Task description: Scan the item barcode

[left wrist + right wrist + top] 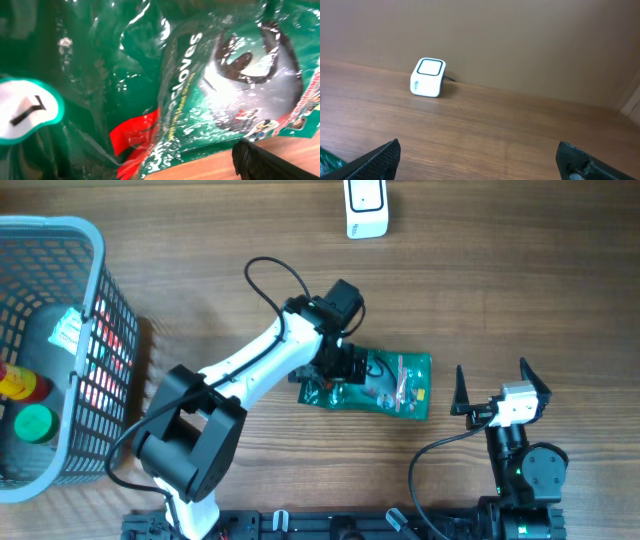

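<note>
Glove packet [400,385], green shiny film, lies flat on the table [200,290] mid-scene, well apart from the barcode scanner [366,208] at the far edge. Left gripper [348,368] is down over the packet's left end, jaws wide, nothing clamped. It is likely set to pinch that edge so the printed face stays free. Contact with the film: probably none, but the wrist view is too close to say. Right gripper [492,377] spread wide, empty, parked near its base and facing the scanner, out of the left arm's way. Plastic basket [100,330] at left holds further items. Barcode not visible; scan not yet done.
</note>
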